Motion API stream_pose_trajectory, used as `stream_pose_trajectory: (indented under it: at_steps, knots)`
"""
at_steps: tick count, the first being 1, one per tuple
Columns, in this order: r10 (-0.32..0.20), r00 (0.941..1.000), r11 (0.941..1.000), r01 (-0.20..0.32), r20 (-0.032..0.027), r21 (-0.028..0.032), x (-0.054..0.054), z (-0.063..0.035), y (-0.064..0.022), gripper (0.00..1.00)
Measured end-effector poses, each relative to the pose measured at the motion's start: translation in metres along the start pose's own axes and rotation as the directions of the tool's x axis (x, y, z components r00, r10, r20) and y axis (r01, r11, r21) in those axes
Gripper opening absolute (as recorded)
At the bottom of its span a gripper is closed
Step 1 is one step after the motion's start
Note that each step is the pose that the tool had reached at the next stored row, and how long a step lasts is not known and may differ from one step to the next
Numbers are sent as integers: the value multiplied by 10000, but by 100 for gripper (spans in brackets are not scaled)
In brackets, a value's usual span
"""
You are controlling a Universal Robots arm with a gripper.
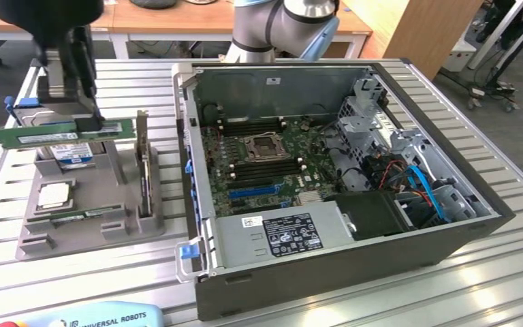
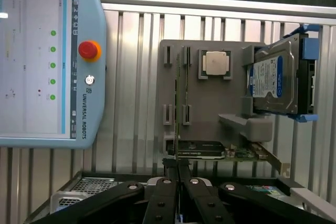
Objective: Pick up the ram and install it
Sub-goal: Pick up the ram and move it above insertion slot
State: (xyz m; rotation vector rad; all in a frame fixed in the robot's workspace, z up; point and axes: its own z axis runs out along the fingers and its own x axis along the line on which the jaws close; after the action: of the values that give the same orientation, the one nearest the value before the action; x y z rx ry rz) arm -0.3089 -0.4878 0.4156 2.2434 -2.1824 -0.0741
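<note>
The ram (image 1: pixel 43 136), a long narrow green board with a white label, hangs level above the grey parts holder (image 1: pixel 89 218) at the exterior view's left. My gripper (image 1: pixel 92 124) is shut on its upper edge, right of the stick's middle. In the wrist view the ram (image 2: pixel 176 129) is a thin edge-on line running out from between the shut fingertips of the gripper (image 2: pixel 177 165). The open computer case (image 1: pixel 334 252) lies to the right, with its motherboard (image 1: pixel 261 160) and dark memory slots (image 1: pixel 243 128) exposed.
On the holder are a silver hard drive with a blue label (image 1: pixel 69 154), a processor chip (image 1: pixel 54 195) and an upright expansion card (image 1: pixel 141 160). A teach pendant (image 2: pixel 47 61) lies on the slatted table (image 1: pixel 7 272) near the front edge. The arm's base (image 1: pixel 271 27) stands behind the case.
</note>
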Motion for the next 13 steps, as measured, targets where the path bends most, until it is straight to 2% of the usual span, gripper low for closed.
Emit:
stream_pose_trajectory:
  at_steps: [7,13]
  knots:
    - [-1,10000,10000,1,0,-1,7,-10,-247,11]
    - [-2,10000,10000,2,0,-1,14,-21,-500,11]
